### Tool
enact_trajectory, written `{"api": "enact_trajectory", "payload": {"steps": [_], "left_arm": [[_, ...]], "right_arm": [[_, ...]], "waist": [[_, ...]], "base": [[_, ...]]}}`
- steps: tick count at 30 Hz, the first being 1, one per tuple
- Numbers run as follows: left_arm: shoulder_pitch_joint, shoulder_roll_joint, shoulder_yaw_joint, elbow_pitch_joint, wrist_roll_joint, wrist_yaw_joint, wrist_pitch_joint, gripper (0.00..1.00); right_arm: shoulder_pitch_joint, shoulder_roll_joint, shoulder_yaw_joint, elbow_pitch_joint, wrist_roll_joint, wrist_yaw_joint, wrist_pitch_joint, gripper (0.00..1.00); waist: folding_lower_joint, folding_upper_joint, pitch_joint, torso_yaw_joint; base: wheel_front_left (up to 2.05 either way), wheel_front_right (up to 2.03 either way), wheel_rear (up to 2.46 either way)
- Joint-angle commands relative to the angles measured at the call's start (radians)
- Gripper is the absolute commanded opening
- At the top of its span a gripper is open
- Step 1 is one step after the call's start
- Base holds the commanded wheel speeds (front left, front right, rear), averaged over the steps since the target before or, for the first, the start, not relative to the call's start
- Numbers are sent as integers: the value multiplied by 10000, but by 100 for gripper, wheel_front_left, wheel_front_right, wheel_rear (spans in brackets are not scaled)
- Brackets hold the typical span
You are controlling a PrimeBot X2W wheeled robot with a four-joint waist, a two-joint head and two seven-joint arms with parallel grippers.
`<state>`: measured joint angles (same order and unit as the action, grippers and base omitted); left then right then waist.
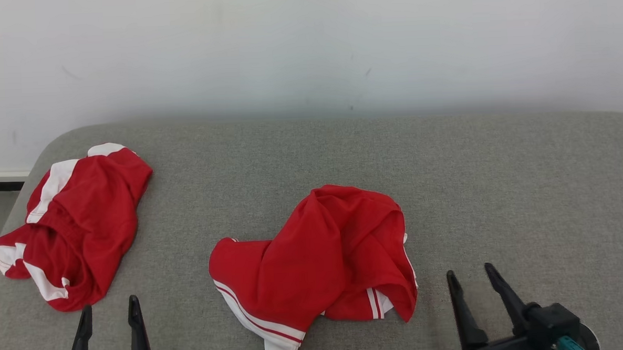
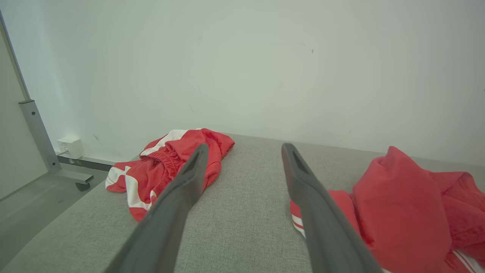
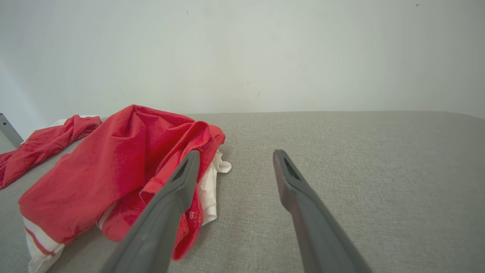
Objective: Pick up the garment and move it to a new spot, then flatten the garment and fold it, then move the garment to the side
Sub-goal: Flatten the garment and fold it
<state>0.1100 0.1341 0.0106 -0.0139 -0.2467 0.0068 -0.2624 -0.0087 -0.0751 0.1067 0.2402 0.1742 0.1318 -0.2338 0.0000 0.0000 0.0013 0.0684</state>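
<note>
Garments of red cloth are seen crumpled on a grey fabric-covered tabletop (image 1: 501, 177). A red garment with white side stripes (image 1: 320, 248) is heaped near the middle, toward the front edge, with its striped white hem turned toward the robot. A red garment with white panels (image 1: 82, 227) is bunched at the left edge, well apart from the first.

The left pincer (image 1: 110, 303) is held with its dark fingers spread and nothing between them, in front of the bare grey strip between the two garments. The right pincer (image 1: 469, 270) is likewise spread and empty, near the striped garment's right side and not touching it.

From the left wrist, a grey metal post (image 2: 36, 132) on a caster and a small white box (image 2: 70, 147) at the foot of the white wall (image 1: 305, 38) are shown beside the tabletop. From the right wrist, white cloth under the striped garment's red fold is revealed.
</note>
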Motion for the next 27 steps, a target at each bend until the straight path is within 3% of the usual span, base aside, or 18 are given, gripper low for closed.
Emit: {"api": "enact_trajectory", "payload": {"steps": [1,9,17,18,20,27], "left_arm": [[-104,-54,28,41,52,-72,-32,100],[-393,-353,27,397,283,-494,-33,100],[-453,-565,254,545,411,-661,-33,100],[-477,-591,271,559,435,-684,-33,100],[-507,-620,305,592,481,-739,-33,100],[-447,-730,452,586,550,-781,-33,100]], "right_arm": [[-173,-153,262,55,-52,-24,46,100],[-981,-601,1966,1250,220,-24,360,100],[-1981,-905,2631,3412,-338,-24,136,100],[-2135,-867,2665,3745,-288,-24,122,61],[-2427,-779,2768,4315,-146,-24,39,0],[-3263,-1135,2407,4841,226,-24,-301,0]], "waist": [[0,0,3,50],[0,0,-11,561],[0,0,71,900],[0,0,85,927],[0,0,96,977],[0,0,198,820]], "base": [[0,0,0],[0,0,0],[0,0,0],[0,0,0],[0,0,0],[0,0,0]]}}
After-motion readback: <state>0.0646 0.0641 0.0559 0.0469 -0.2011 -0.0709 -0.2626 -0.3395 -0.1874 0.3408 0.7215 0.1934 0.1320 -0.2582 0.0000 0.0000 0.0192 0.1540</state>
